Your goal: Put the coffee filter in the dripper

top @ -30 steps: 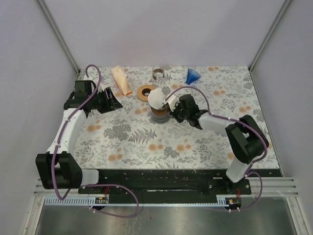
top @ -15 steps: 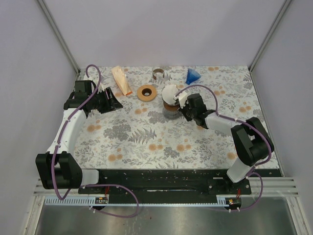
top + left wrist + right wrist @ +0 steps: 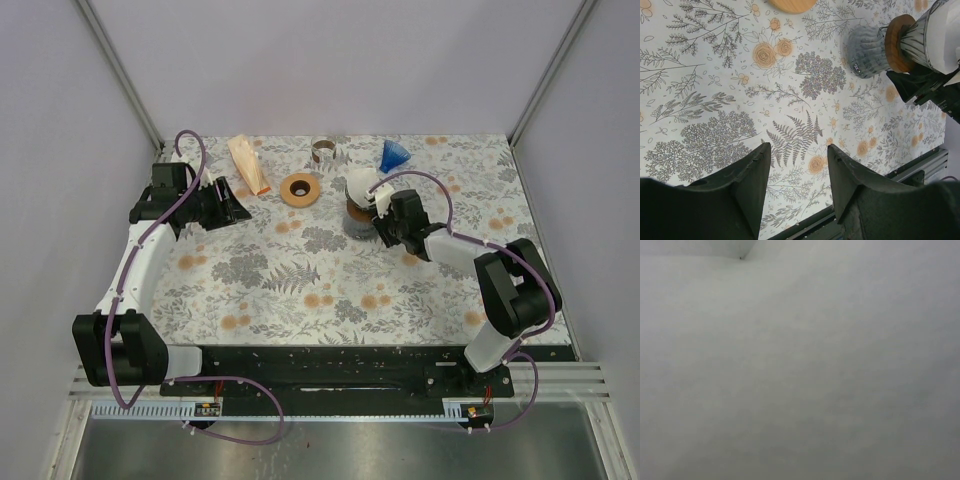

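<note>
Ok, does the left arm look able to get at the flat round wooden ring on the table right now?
Probably yes. The left gripper is open and empty, and the wooden ring lies close beside it with only floral tablecloth between.

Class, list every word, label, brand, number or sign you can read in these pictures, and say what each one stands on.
No text can be read anywhere in these pictures.
Dripper: a tiny pale mark low on its grey base, too small to read.
Small circuit boards at the bottom of the top view: any markings are too small to read.
Right wrist view: a blank white blur, no writing.
</note>
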Motion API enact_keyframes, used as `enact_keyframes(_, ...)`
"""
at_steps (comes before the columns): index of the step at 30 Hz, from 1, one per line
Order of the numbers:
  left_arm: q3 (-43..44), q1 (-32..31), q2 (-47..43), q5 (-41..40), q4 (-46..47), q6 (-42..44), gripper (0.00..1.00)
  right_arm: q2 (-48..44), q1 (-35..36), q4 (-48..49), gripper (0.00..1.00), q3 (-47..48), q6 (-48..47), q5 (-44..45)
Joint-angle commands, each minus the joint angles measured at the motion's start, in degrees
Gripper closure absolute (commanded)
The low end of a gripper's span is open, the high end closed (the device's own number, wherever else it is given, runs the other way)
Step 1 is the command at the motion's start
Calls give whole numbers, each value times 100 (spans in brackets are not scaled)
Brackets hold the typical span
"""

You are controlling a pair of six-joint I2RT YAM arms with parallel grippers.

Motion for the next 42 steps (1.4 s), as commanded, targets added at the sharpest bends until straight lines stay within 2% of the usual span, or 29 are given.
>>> enact_keyframes(1,253,37,-36,173,118,-6,47,-91,-21,120,44,-94,-44,-81)
enact_keyframes(4,262,46,-27,182,109,-6,47,-223,-21,208,34,-200,-44,-116)
enact_keyframes(8,280,46,-10,199,109,2,47,-451,-21,261,29,-305,17,-134)
enact_keyframes(19,315,46,8,252,109,-6,47,-1391,-21,208,24,-692,386,-195)
enact_keyframes(28,324,46,-27,252,109,2,47,-2085,-21,-187,23,-552,650,-389)
enact_keyframes(31,359,37,-19,252,83,2,47,-2349,-30,-407,22,-307,659,-424)
enact_keyframes(33,376,46,-27,252,56,11,47,-2499,-65,-889,21,-26,729,-503)
enact_keyframes(37,403,37,-36,235,39,46,46,-2789,-337,-1321,21,747,975,-1003)
enact_keyframes(42,447,37,-54,173,39,81,45,-2597,-522,-1821,18,1784,1212,-1539)
